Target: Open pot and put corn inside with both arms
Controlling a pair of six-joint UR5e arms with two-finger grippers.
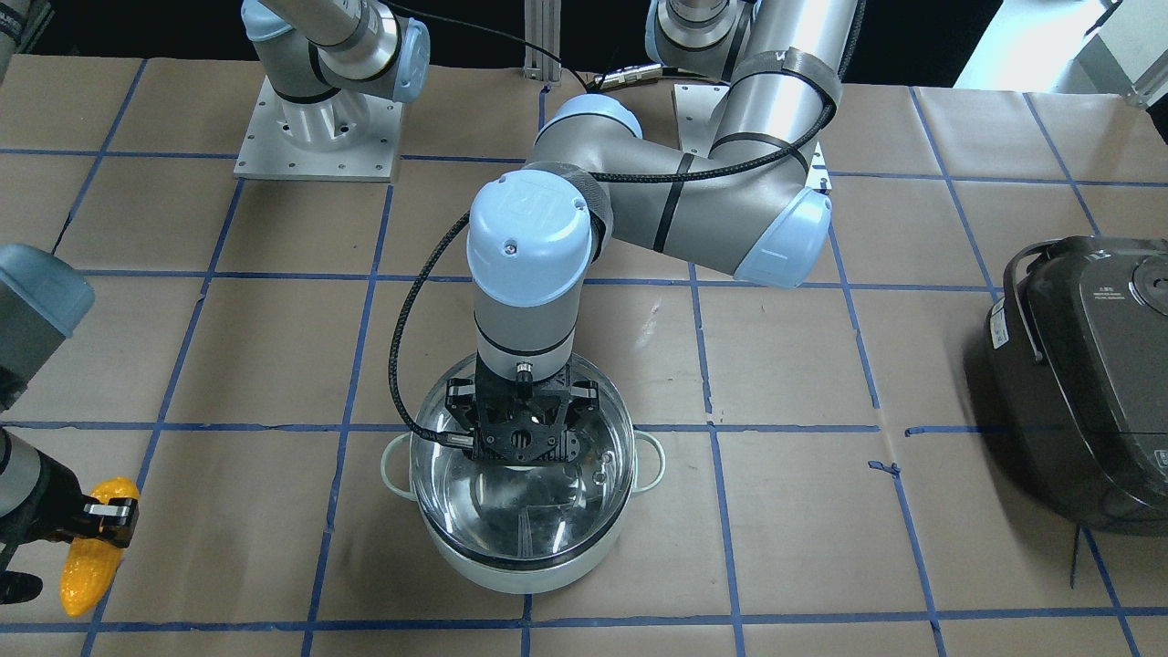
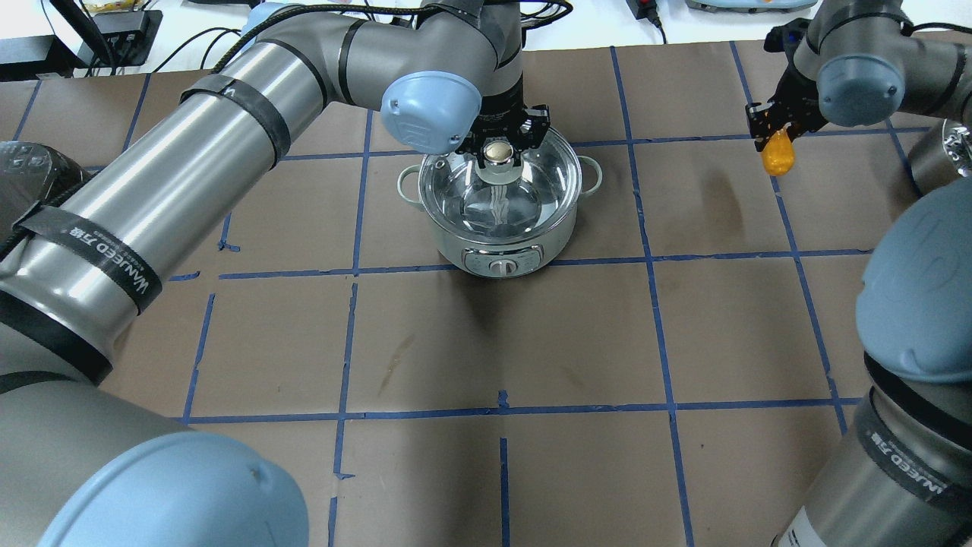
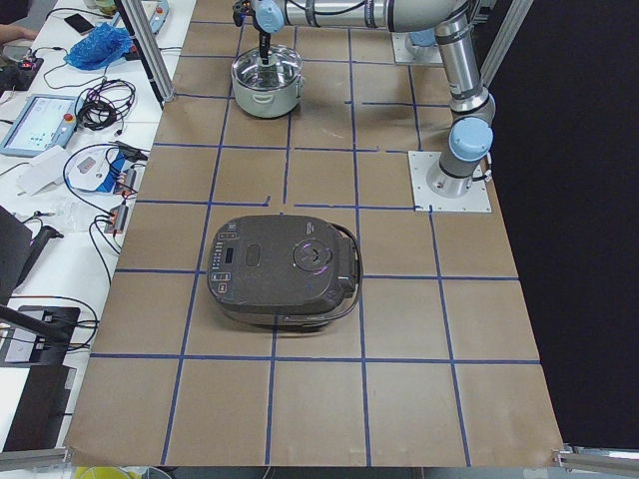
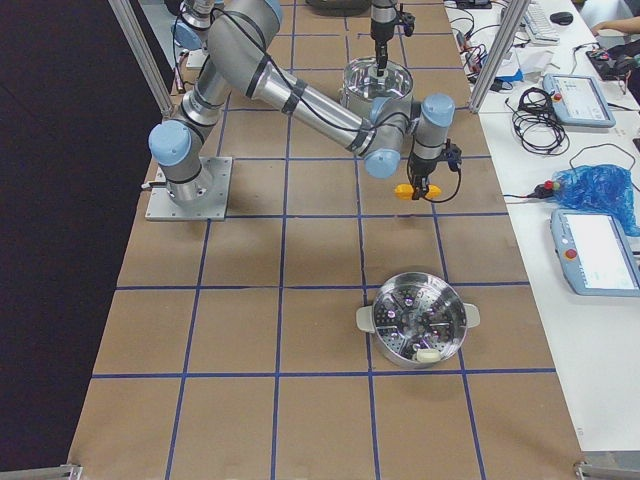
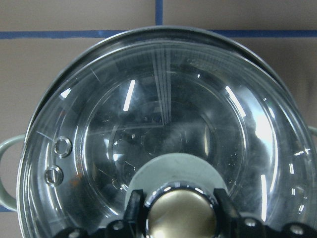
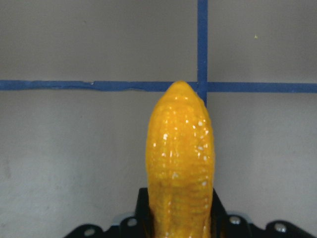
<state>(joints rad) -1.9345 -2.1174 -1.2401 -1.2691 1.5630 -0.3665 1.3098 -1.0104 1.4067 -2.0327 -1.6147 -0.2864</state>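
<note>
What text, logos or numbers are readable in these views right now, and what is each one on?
"WANEED", then tiny characters I cannot read: black strap on the left arm.
"WANEED", only partly legible: matching strap on the right arm.
"UR" logo: blue wrist cap of the left arm.
Labels on the rice cooker and the front panel of the pot: too small to read.
</note>
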